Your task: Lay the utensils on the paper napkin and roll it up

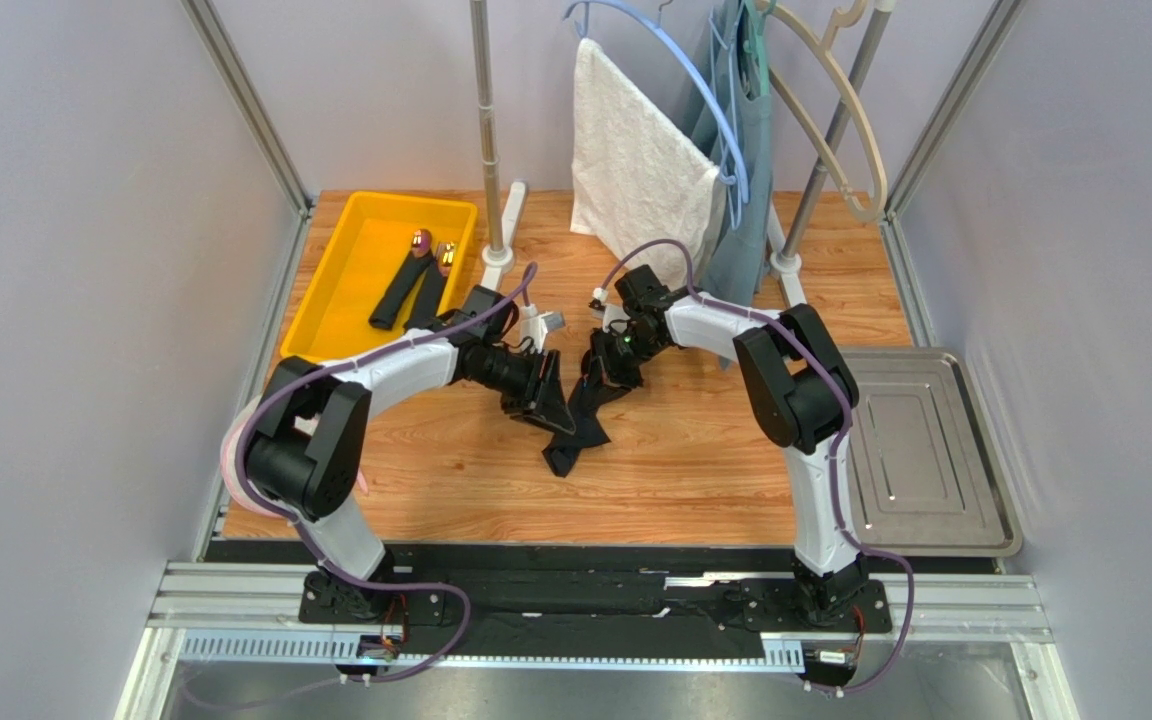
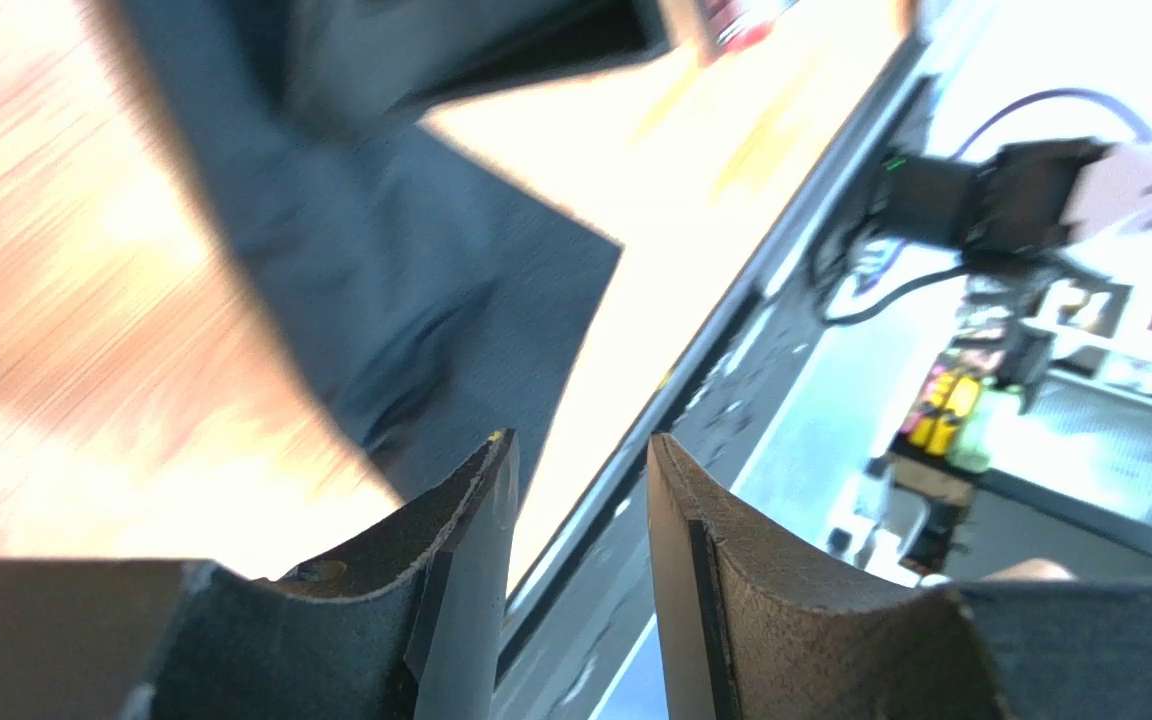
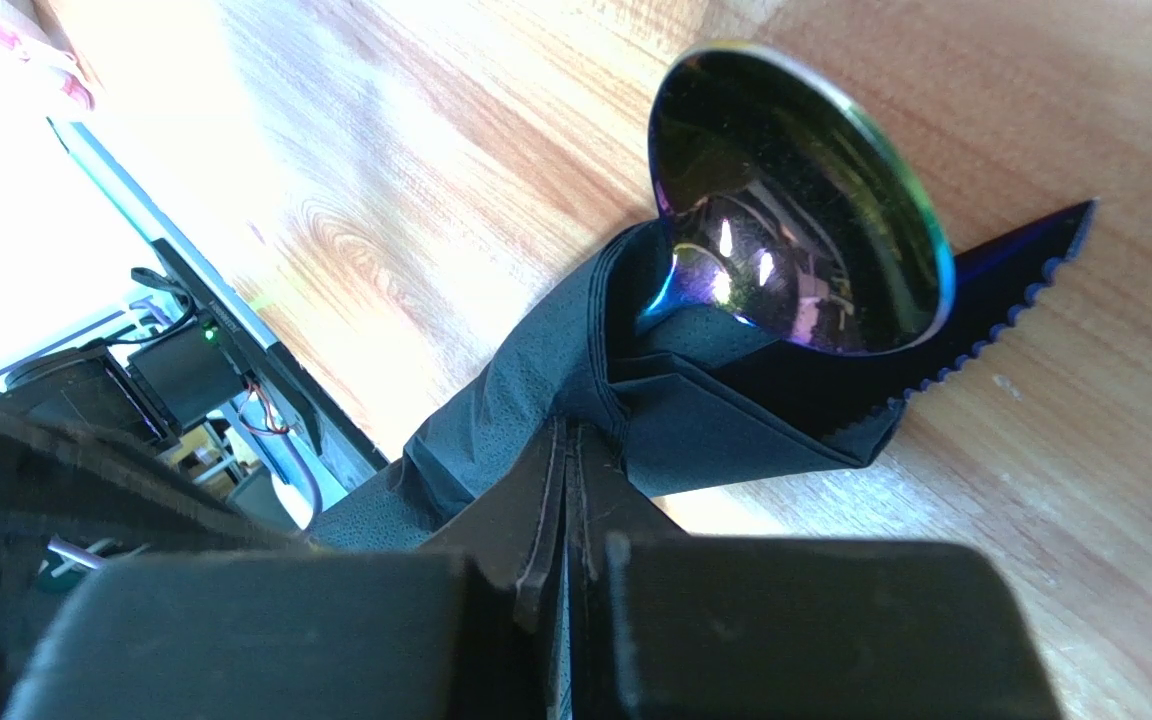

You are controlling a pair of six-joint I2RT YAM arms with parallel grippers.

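Observation:
The black paper napkin [image 1: 575,432] lies crumpled in a loose roll mid-table, wrapped around the utensils. In the right wrist view an iridescent purple-gold spoon head [image 3: 793,210] and a thin blue serrated knife blade [image 3: 988,308] stick out of the napkin [image 3: 537,405]. My right gripper [image 3: 567,438] is shut on a fold of the napkin, and it sits at the roll's upper end [image 1: 612,353]. My left gripper [image 1: 545,384] hovers just left of the roll. Its jaws stand open [image 2: 579,450] with nothing between them, and the napkin [image 2: 417,285] is blurred beyond.
A yellow bin [image 1: 330,285] at the back left holds dark rolled bundles [image 1: 405,288] with shiny heads. A white towel [image 1: 635,165] and a grey-blue garment [image 1: 740,180] hang on a rack behind. A metal tray [image 1: 913,450] lies at the right.

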